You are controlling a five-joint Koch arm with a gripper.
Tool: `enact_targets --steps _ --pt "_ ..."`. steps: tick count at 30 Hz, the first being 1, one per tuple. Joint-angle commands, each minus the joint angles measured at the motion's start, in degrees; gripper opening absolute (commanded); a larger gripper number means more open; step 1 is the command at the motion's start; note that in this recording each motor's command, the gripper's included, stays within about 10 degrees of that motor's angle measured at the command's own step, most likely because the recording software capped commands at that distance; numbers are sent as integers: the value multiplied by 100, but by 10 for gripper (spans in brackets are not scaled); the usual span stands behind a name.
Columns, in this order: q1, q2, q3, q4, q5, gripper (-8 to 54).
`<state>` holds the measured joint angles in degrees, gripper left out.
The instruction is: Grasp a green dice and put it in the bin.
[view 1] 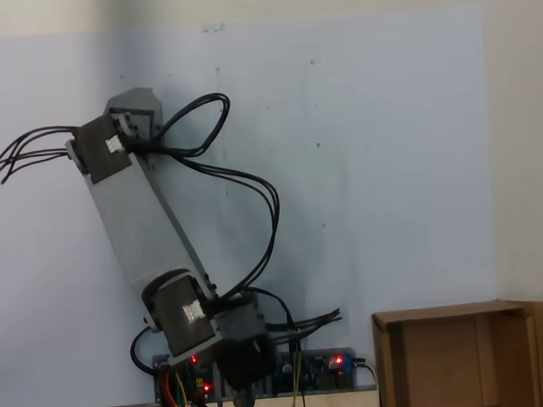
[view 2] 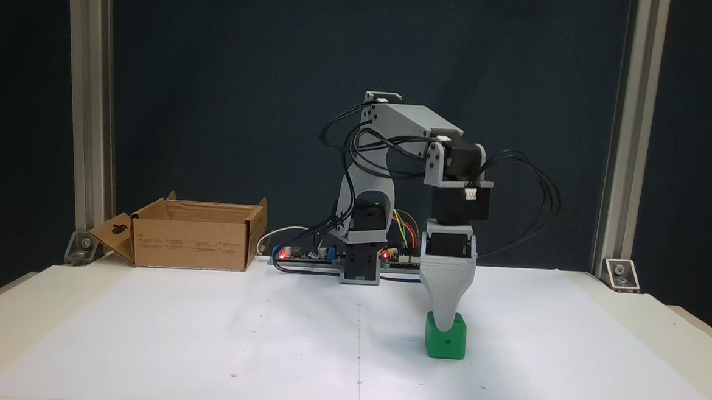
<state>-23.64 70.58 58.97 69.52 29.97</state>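
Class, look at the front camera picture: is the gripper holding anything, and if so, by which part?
It cannot be told. The gripper is down over the top of the green dice, which sits on the table; one jaw hides the other.

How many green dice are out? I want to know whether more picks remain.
1: the dice sits on the white sheet, under the gripper tip. Others may be hidden inside the box.

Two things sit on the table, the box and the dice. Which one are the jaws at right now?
The green dice. The gripper comes down onto its top on the white sheet, while the cardboard box sits apart at the far left of that fixed view, flaps open.
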Motion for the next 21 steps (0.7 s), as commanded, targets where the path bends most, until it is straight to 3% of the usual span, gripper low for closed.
enact_targets --steps 1,13,19,21 --pt "0 0 -352 -141 352 424" --pt "-53 -439 -316 -132 352 410" --pt "-70 -598 -237 -123 343 379" --pt "-79 -598 -202 -123 343 339"
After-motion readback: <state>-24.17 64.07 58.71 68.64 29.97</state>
